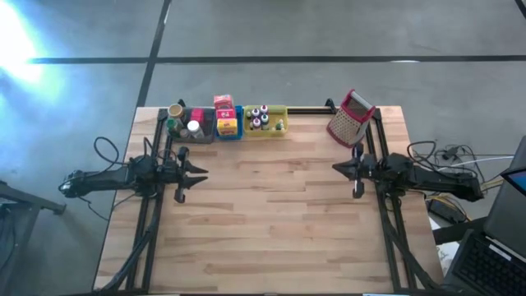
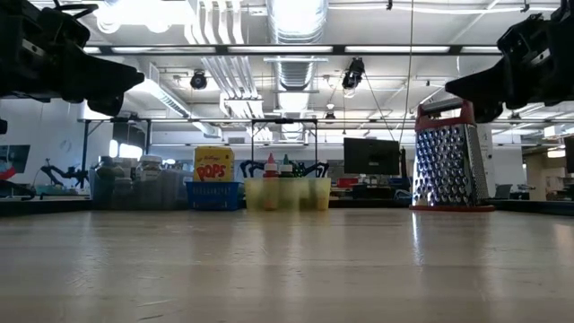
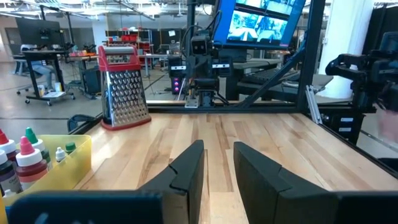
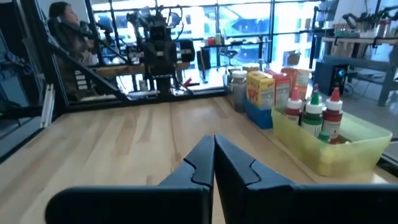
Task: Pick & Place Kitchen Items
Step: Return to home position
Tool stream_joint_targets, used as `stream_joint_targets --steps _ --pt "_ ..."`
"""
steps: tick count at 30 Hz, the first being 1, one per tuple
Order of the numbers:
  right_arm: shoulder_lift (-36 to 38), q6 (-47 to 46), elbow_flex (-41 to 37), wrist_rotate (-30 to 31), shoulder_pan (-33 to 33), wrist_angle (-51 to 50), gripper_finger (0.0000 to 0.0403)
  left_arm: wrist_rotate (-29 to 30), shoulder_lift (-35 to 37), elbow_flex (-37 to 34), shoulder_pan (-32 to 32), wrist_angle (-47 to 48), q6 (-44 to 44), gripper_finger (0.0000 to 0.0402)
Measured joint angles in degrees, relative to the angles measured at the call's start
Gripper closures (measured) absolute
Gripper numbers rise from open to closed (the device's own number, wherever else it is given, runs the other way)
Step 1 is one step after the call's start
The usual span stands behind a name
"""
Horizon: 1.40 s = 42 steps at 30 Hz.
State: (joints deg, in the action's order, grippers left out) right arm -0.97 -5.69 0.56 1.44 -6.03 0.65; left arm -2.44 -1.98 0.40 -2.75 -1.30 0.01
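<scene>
"Wooden table (image 1: 271,222)! Where are the kitchen items (image 1: 194,127)?"

"All at the far edge. Left gripper (image 3: 217,147) waits, fingers a bit apart, holding nothing. Grey tray (image 1: 205,117) has jars (image 1: 176,110), blue tray (image 1: 239,123) has boxes (image 1: 223,105), yellow tray (image 1: 267,133) has little bottles (image 1: 260,115). Right gripper (image 4: 214,142) has its fingers pressed together, empty."

"Hard to grab?"

"Bottles look light and slippery. I'd pinch the body, under the cap."

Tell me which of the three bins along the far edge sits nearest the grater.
The yellow bin, at the row's right end toward the grater; the blue bin and grey bin sit farther left.
</scene>
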Motion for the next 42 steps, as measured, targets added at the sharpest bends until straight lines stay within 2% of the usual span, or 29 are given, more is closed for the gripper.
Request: stream_joint_targets --steps 12,42 --pt "-2.91 0.11 0.00 0.04 0.01 -0.05 0.0394 0.03 -0.09 0.00 0.00 0.00 0.00 0.0307" --pt "-2.95 0.13 0.00 0.08 0.01 0.00 0.0394 0.11 -0.09 0.00 -0.02 0.02 0.00 0.0307"
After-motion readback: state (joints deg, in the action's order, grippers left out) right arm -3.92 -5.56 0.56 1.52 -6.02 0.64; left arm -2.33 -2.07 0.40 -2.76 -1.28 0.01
